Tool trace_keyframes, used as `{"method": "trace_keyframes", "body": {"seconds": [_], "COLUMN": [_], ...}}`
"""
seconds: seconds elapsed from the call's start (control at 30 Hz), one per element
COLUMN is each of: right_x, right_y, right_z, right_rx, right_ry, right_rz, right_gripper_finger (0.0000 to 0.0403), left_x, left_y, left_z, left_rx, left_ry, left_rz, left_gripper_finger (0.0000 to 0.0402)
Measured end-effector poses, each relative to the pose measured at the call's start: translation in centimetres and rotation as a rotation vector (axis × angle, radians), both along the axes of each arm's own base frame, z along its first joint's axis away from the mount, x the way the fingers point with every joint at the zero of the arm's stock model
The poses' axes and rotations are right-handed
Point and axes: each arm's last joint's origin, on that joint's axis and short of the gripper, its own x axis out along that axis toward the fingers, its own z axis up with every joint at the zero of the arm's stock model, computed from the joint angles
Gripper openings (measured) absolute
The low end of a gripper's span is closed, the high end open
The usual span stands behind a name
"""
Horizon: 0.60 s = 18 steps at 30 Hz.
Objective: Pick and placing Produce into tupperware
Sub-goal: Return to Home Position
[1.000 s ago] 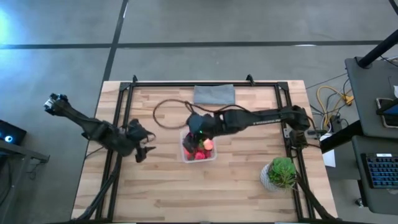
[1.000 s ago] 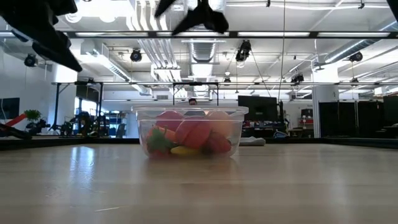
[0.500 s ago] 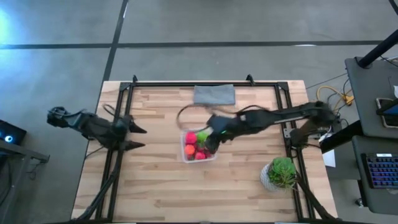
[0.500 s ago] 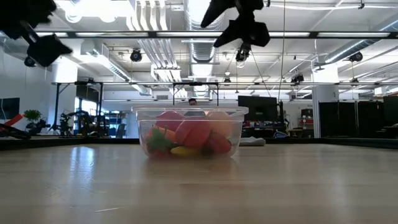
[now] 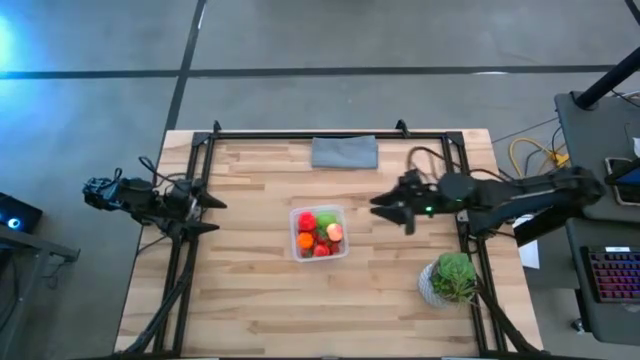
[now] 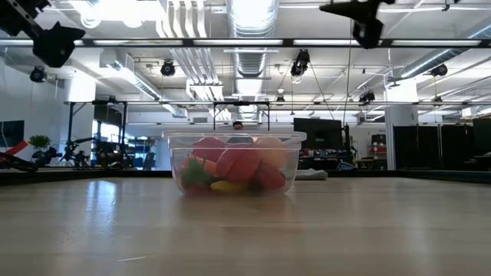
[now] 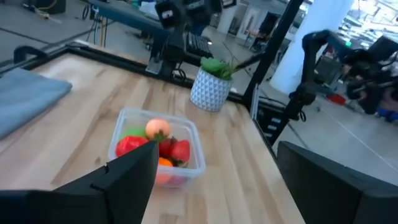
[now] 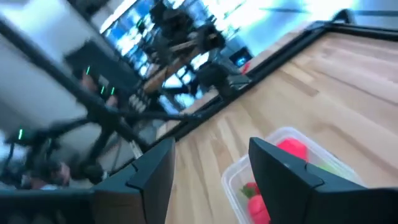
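Observation:
The clear tupperware point(image 5: 295, 240) stands near the table's middle and holds the produce point(image 5: 320, 232): pink, green, orange and peach balls with small red pieces. The low view shows the tupperware point(image 6: 293, 157) with the produce point(image 6: 234, 165) piled inside. My left gripper point(image 5: 218, 216) hovers open over the table's left edge, well left of the box. My right gripper point(image 5: 378, 208) hovers open to the right of the box, raised above the table. Both wrist views look toward the tupperware point(image 7: 194, 167) point(image 8: 231, 178) between open fingers.
A folded grey cloth point(image 5: 345, 152) lies at the far edge, behind the box. A leafy potted plant point(image 5: 452, 280) stands near the right near corner. A black frame point(image 5: 330, 133) borders the table. Bare wood surrounds the box on its near side.
My right gripper has drawn back from above the tupperware toward the table's right edge, its arm stretching out that way. My left gripper has pulled back toward the left edge. The tupperware and the produce inside have stayed where they were.

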Motion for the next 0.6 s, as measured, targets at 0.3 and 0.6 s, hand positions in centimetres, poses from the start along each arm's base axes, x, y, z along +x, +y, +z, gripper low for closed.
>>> {"method": "trace_keyframes", "body": {"seconds": [0.3,0.6], "right_x": [-4.8,-7.6], "right_y": [0.0,-0.2], "right_z": [-1.1,-4.0], "right_rx": [-0.004,-0.063], "right_ry": [-0.311,-0.456], "right_rz": [0.147,0.204], "right_gripper_finger": [0.0199,0.0199], "left_x": [0.5,2.2], "left_y": [-0.3,-0.9], "left_z": [1.2,0.6], "left_rx": [-0.053,-0.049], "left_ry": [-0.129,-0.312], "left_rz": [-0.036,-0.030], "left_gripper_finger": [0.0313,0.0313]}}
